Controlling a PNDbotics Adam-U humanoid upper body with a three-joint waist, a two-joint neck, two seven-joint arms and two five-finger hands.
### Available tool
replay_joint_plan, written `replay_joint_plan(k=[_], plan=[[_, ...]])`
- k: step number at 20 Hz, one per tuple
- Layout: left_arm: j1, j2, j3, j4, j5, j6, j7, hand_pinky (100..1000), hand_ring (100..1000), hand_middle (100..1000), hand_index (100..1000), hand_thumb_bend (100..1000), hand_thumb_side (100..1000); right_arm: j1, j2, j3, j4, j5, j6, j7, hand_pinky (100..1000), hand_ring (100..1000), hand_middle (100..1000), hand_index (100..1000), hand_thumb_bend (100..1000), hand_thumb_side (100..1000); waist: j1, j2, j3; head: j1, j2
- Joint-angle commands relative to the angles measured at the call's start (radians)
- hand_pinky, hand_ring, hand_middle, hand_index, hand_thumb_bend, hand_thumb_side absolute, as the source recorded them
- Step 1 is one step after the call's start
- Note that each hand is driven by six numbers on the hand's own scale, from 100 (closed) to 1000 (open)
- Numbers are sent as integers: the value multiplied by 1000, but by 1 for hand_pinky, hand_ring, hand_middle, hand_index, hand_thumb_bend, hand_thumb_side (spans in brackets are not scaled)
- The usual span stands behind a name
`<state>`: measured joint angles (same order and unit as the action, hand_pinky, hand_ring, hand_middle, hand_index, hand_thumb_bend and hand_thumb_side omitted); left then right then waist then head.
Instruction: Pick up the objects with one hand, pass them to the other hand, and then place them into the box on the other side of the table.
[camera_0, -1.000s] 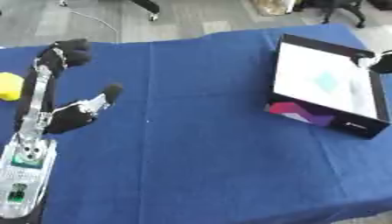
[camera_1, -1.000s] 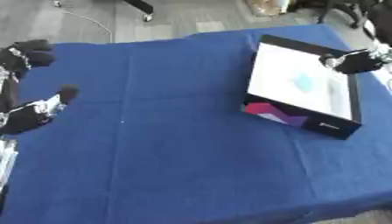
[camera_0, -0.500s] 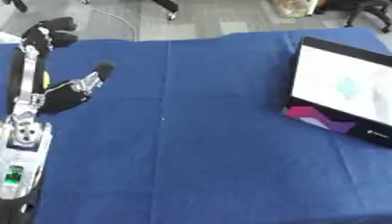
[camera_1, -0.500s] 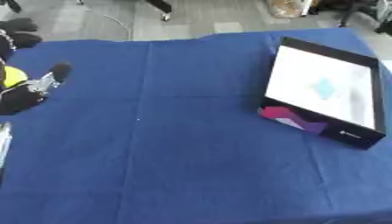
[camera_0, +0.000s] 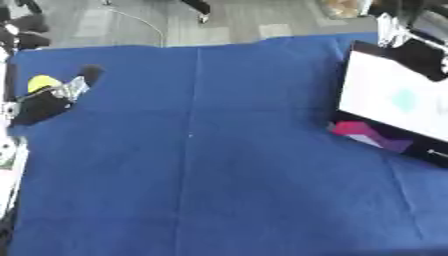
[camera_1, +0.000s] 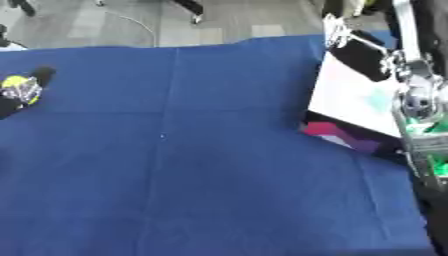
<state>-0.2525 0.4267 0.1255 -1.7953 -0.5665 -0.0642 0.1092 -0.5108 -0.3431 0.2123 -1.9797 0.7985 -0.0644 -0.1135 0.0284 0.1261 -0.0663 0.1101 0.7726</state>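
A small yellow object (camera_0: 39, 82) lies near the left edge of the blue-clothed table (camera_0: 227, 165). My left hand (camera_0: 37, 107) is well above the table, open: in my view the thumb (camera_0: 88, 74) stands just right of the object and the fingers (camera_0: 26, 24) reach up past it at the far left. The hand does not touch the object. At the right stands the black box (camera_0: 366, 135) with a white inside and a pink patch on its wall. My right hand (camera_1: 363, 52) hangs over the box's far end, the arm (camera_1: 413, 95) running along the right edge.
Beyond the table's far edge lies grey floor with a cable (camera_0: 144, 22) and chair legs (camera_0: 197, 7). Blue cloth stretches between my left hand and the box.
The camera has shifted, so the whole picture has moved. The yellow object now shows beside my left thumb instead of left of the fingers. My right hand shows over the box again.
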Motion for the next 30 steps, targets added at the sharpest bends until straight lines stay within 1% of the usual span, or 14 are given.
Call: replay_joint_plan(k=[1,3,7,10,14,16,19,22,26,27,29,30], plan=[[20,110,23,-18,-73,12,-48,762,650,667,826,646,411,-25,1,44,-20,18,-53,35,694,841,723,954,100,100,19,-12,2,65,-3],[59,177,31,-26,-122,15,-92,770,655,669,835,647,397,-29,-3,60,-20,25,-70,52,699,839,725,953,100,100,26,-14,3,86,-3],[143,298,40,-33,-204,7,-193,790,673,683,862,664,393,-27,-9,68,-20,38,-73,73,701,840,725,954,100,100,36,-19,3,98,-3],[194,367,46,-17,-256,1,-295,799,685,693,878,668,365,-23,-13,70,-20,42,-70,81,702,840,725,954,100,100,40,-22,4,104,-3],[232,430,49,26,-288,-2,-438,807,693,698,886,665,322,-22,-19,73,-20,42,-71,88,705,839,725,954,100,100,43,-25,5,101,-3],[236,450,45,53,-304,-4,-503,809,697,699,887,662,308,-21,-20,75,-20,42,-71,90,705,839,726,954,100,100,44,-26,5,98,-3],[231,467,31,114,-324,-4,-591,810,699,694,883,638,257,-21,-23,76,-20,42,-72,92,707,838,725,954,100,100,43,-27,6,86,-3],[217,467,24,188,-351,1,-640,806,688,680,871,614,227,-21,-25,78,-20,42,-75,93,709,837,725,954,100,100,42,-26,4,70,-3],[200,462,26,289,-375,11,-650,799,673,663,856,567,196,-20,-26,78,-20,43,-75,95,709,838,724,954,100,100,41,-26,3,51,-3],[195,460,29,311,-381,15,-640,793,664,653,847,535,180,-20,-26,78,-20,42,-75,95,709,838,724,955,100,100,41,-26,3,48,-3],[184,455,30,355,-387,22,-602,786,654,642,837,500,170,-20,-26,78,-20,41,-76,97,710,837,723,955,100,100,42,-27,3,41,-3],[180,453,28,371,-389,23,-582,786,654,642,837,500,170,-20,-26,78,-20,40,-77,97,710,837,723,955,100,100,42,-27,2,40,-3]])
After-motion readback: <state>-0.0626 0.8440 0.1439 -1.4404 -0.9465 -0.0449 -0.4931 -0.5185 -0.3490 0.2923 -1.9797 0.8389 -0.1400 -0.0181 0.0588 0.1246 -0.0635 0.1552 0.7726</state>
